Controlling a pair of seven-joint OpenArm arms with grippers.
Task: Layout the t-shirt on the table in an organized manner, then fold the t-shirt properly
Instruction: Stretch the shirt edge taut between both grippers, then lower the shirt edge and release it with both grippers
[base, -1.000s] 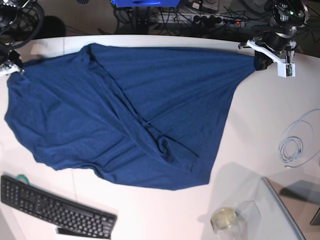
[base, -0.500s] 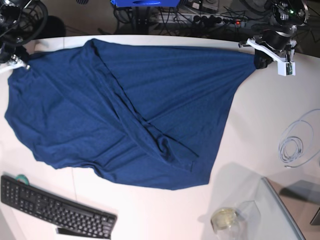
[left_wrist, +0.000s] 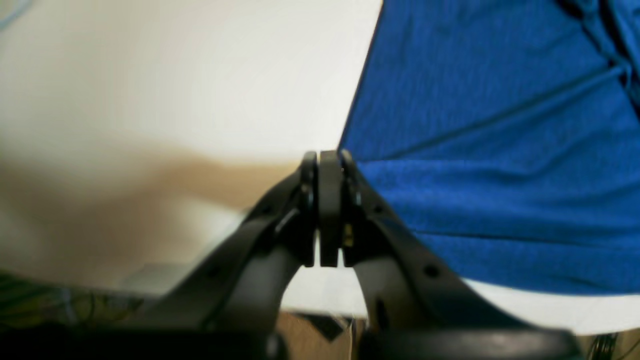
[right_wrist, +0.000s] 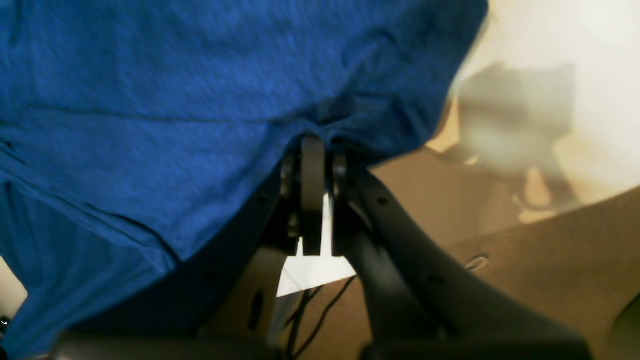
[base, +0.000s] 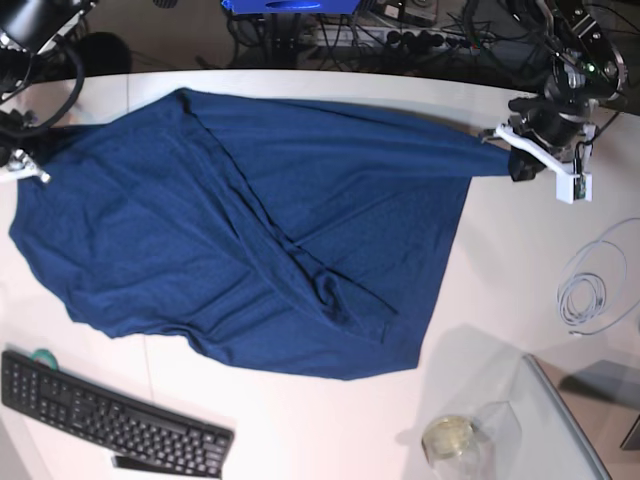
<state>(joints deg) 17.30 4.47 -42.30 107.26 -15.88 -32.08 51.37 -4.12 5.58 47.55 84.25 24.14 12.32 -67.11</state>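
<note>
The dark blue t-shirt (base: 250, 230) lies spread and creased over the white table (base: 500, 270), with a diagonal fold running through its middle. At the right end of the base view, my left gripper (base: 519, 162) is shut on the shirt's stretched corner. The left wrist view shows that gripper (left_wrist: 327, 159) with jaws pressed together at the edge of the t-shirt (left_wrist: 500, 150). At the base view's left edge, my right gripper (base: 28, 166) is shut on the shirt's other end. In the right wrist view the t-shirt (right_wrist: 200, 100) bunches over the tips of that gripper (right_wrist: 312, 145).
A black keyboard (base: 110, 415) lies at the front left. A coiled white cable (base: 590, 290) rests at the right. A glass panel (base: 570, 430) and a small round jar (base: 447, 437) stand at the front right. Cables and a power strip (base: 400, 40) lie behind the table.
Both grippers have moved toward the table's front edge, still holding the shirt's ends. The shirt's right corner and left end have shifted with them.
</note>
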